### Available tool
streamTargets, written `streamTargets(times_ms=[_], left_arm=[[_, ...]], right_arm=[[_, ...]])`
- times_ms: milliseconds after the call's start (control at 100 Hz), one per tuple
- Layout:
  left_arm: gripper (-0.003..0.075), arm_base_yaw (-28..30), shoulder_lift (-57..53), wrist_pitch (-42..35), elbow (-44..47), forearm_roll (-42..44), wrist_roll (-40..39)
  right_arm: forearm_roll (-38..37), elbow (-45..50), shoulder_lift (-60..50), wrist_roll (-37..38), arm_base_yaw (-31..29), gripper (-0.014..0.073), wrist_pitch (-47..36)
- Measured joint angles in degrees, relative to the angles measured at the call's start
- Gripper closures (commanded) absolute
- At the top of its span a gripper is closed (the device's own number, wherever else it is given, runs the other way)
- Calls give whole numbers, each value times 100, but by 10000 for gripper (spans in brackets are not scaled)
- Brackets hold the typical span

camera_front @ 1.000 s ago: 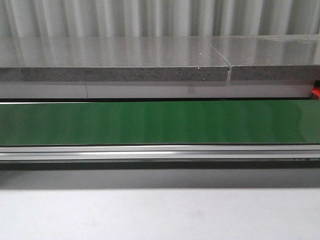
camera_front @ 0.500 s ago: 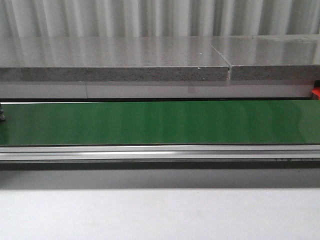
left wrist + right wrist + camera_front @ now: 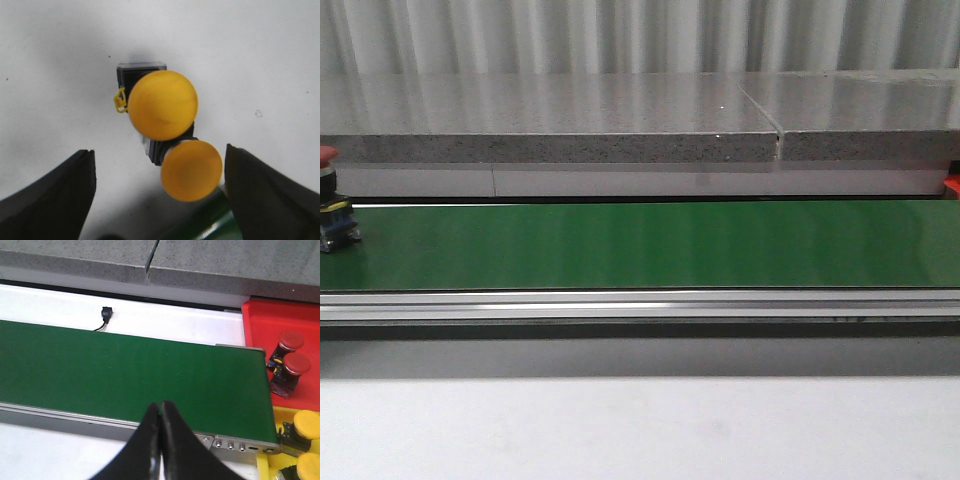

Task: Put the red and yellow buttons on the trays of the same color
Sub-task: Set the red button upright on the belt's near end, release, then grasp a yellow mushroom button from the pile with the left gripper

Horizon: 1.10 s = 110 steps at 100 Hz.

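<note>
Your green belt [image 3: 650, 245] runs unobstructed across mid-frame, save one red button [image 3: 332, 212] standing at its far left edge. In the left wrist view, two yellow buttons [image 3: 172, 130], touching, sit between the spread fingers [image 3: 55, 200], blocking a straight descent.

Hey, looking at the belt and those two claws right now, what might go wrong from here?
A red button has just entered at the belt's left edge, but the right claw is shut; unless it opens in time, it may miss it.

The left claw hangs open over two yellow buttons that sit touching on a white surface; closing on one would probably nudge the other.

The red tray already holds two red buttons, so a new one might knock them.
</note>
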Motion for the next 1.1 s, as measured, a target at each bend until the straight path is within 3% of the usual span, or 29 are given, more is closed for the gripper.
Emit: streamTargets(times_ms=[550,860,1100], left_arm=[[218,13,553,-528,-58,34,0],[489,13,562,-642,-58,34,0],[526,13,562,-746,-120,43,0]], right_arm=[[-2,0,-3,0,0,662,10],[-2,0,-3,0,0,662,10],[-2,0,-3,0,0,662,10]])
